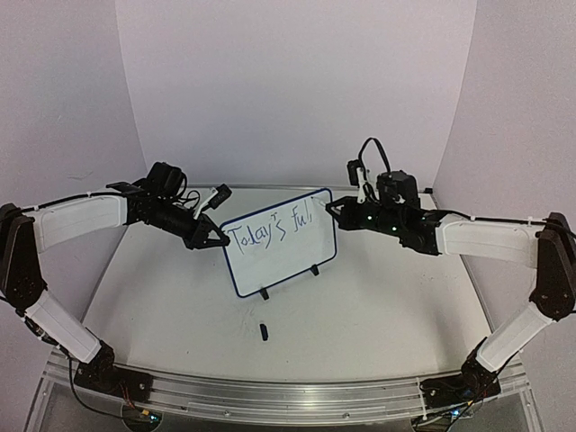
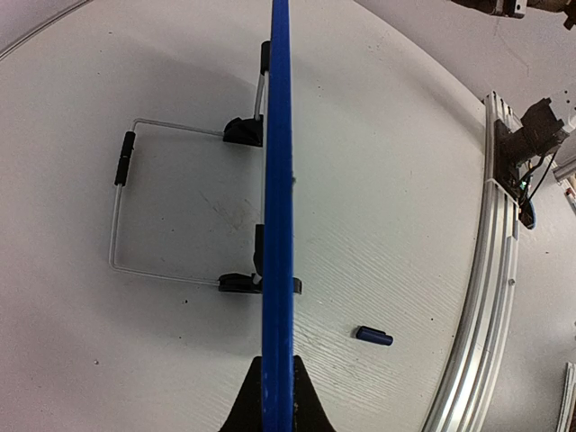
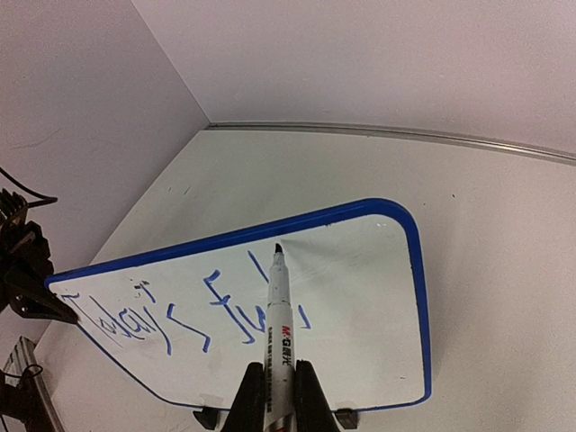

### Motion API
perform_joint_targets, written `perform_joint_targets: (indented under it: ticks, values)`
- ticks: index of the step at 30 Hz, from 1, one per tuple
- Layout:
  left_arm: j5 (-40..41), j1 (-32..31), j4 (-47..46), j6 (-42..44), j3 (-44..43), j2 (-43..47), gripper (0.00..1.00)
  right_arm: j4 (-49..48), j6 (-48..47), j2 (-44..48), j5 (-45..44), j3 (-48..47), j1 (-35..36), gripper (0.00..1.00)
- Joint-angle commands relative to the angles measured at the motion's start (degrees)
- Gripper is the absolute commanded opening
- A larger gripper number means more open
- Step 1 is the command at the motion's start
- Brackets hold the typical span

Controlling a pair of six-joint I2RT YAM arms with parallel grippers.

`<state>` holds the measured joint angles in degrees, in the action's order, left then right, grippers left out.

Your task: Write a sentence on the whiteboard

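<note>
Legible sentence (image 1: 270, 230); left claw (image 1: 222, 240) tight on whiteboard (image 1: 290, 259), right claw (image 3: 276, 373) on marker (image 3: 279, 306).

Robotics lab test cell. White table (image 1: 180, 306) boxed in by plain backdrop panels (image 1: 297, 81). Aluminium rail (image 1: 288, 396) along the near edge carries the left arm base (image 1: 97, 371) and right arm base (image 1: 461, 387), with exposed cabling (image 2: 538, 175) at the mounts.

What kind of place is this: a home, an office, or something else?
Probably a robot test booth in a lab, not a home: plain white panels enclose a white table, and the left arm and right arm are bolted to an aluminium rail at its near edge.
</note>
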<state>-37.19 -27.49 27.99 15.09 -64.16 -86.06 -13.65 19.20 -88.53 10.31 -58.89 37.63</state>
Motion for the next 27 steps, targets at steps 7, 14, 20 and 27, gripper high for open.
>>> perform_joint_targets:
  ticks: [7, 14, 20, 27]
  values:
    - [2.71, -1.11, 2.78, 0.93, -0.79, -1.74, 0.00, -0.85, -0.76, -2.62, -1.58, -1.05, -0.17, 0.00]
    - [2.73, -1.15, 2.69, 0.92, -0.71, -1.88, 0.00, -0.85, 0.66, -1.78, -1.96, 2.62, -0.11, 0.00]
    - [2.65, -1.17, 2.69, 0.91, -0.69, -1.92, 0.00, -1.54, 1.71, -2.67, -1.88, 4.97, -0.18, 0.00]
    - [2.56, -1.20, 2.69, 0.83, -0.71, -1.84, 0.00, -1.47, 1.06, -2.96, -3.20, 4.13, -0.12, 0.00]
